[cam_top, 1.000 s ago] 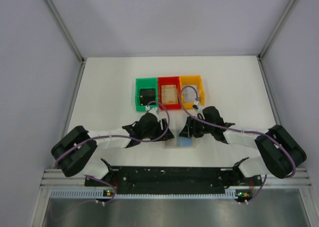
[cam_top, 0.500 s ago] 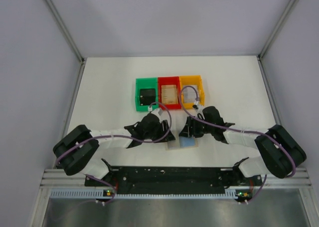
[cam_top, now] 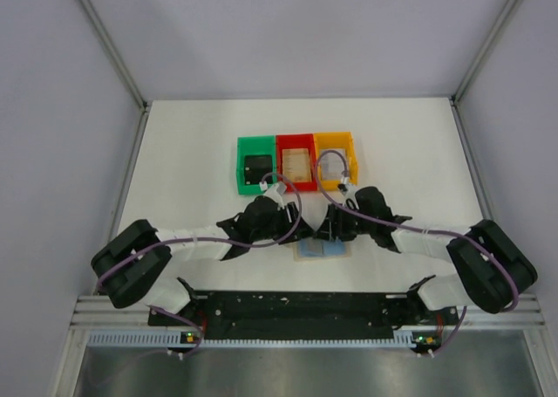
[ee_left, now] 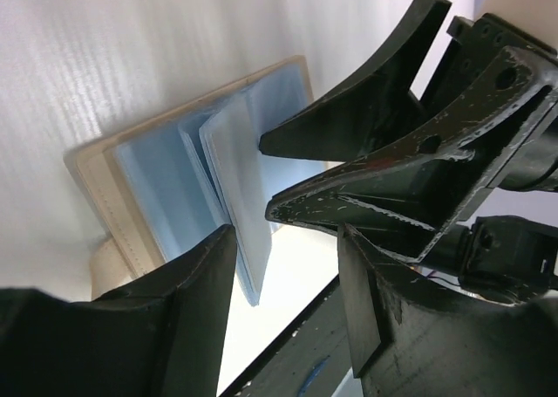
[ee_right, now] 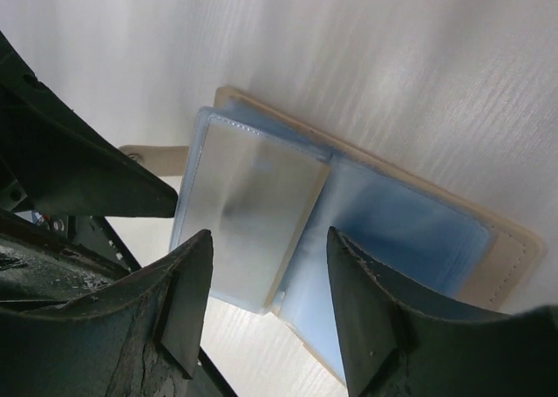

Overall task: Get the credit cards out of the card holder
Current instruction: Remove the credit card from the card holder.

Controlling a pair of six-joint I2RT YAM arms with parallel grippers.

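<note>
The card holder (cam_top: 321,251) lies open on the white table between both grippers. Its tan rim and light blue sleeves fill the left wrist view (ee_left: 148,166) and the right wrist view (ee_right: 410,231). One clear sleeve stands up from the spine, with a pale silvery card (ee_right: 253,205) inside it. My left gripper (ee_left: 283,279) is open, and the lower corner of that sleeve hangs loose between its fingers. My right gripper (ee_right: 272,305) is open just above the sleeves. One of its fingertips (ee_left: 266,140) touches the raised sleeve's edge.
Green (cam_top: 255,168), red (cam_top: 296,166) and orange (cam_top: 336,163) bins stand in a row just behind the grippers. The green one holds a dark item and the red one a pale item. A purple cable (cam_top: 330,157) loops over the orange bin. The black base rail (cam_top: 296,305) lies close in front.
The card holder still lies open, but one of its sleeves now stands up. My left gripper has moved right to its edge and its jaws have narrowed a little. The right gripper has barely moved.
</note>
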